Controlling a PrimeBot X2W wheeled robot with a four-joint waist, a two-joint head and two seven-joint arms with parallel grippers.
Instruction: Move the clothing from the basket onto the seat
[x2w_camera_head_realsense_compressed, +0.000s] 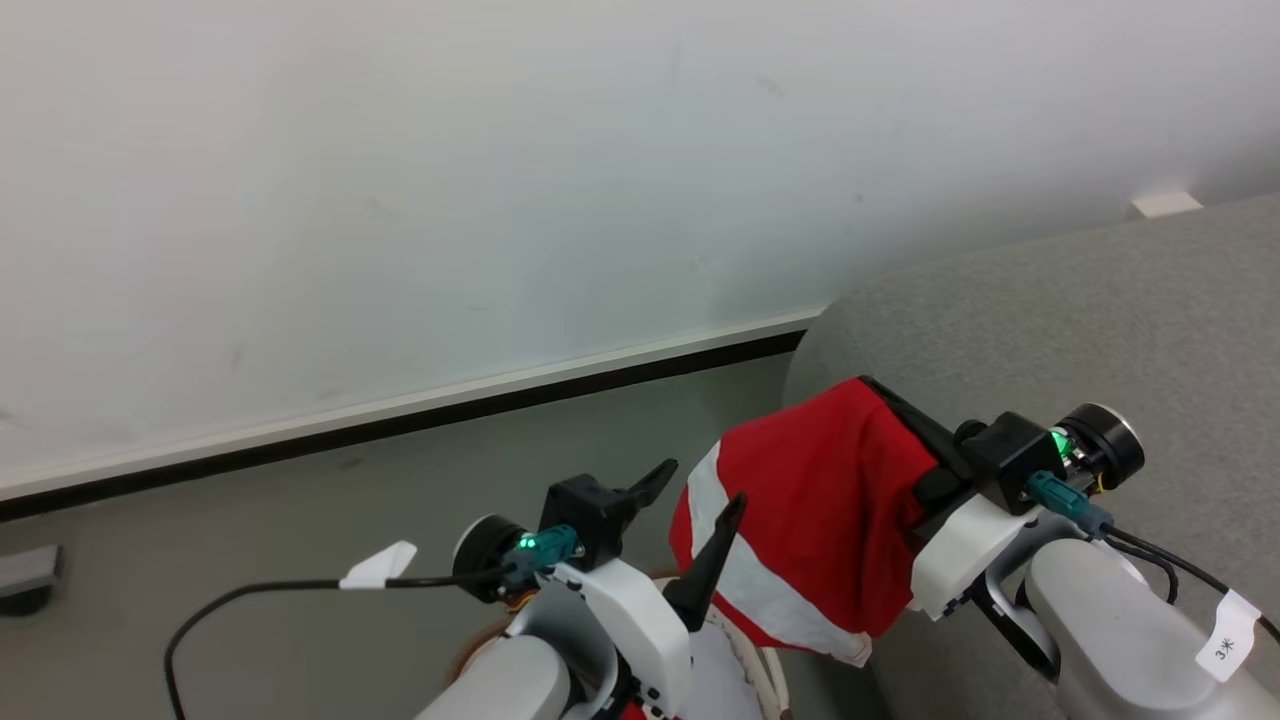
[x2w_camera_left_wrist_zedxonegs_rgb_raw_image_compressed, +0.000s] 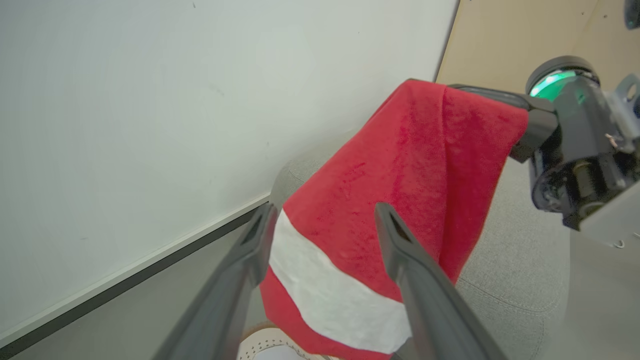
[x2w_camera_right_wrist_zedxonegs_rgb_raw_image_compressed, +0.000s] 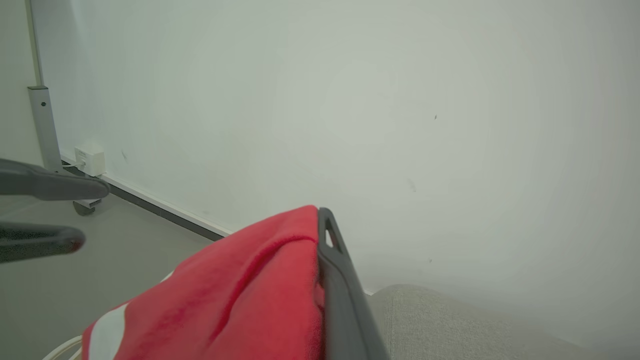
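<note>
Head view: from high up behind both arms, tilted down and forward, taking in the white wall (x2w_camera_head_realsense_compressed: 450, 150), the floor (x2w_camera_head_realsense_compressed: 300, 520) and a rounded corner of the seat (x2w_camera_head_realsense_compressed: 1100, 320) at right.

Left wrist view: low, just behind the left gripper (x2w_camera_left_wrist_zedxonegs_rgb_raw_image_compressed: 326, 207), aimed across at the clothing (x2w_camera_left_wrist_zedxonegs_rgb_raw_image_compressed: 400, 165) close by, with the right gripper (x2w_camera_left_wrist_zedxonegs_rgb_raw_image_compressed: 450, 86) beyond.

Right wrist view: along the right gripper, aimed at the wall, clothing hard against the lower edge.

Common to all three: wall, dark skirting (x2w_camera_head_realsense_compressed: 500, 395), clothing, seat corner. Left gripper's fingers (x2w_camera_right_wrist_zedxonegs_rgb_raw_image_compressed: 50, 186) at the left edge of the right wrist view.
</note>
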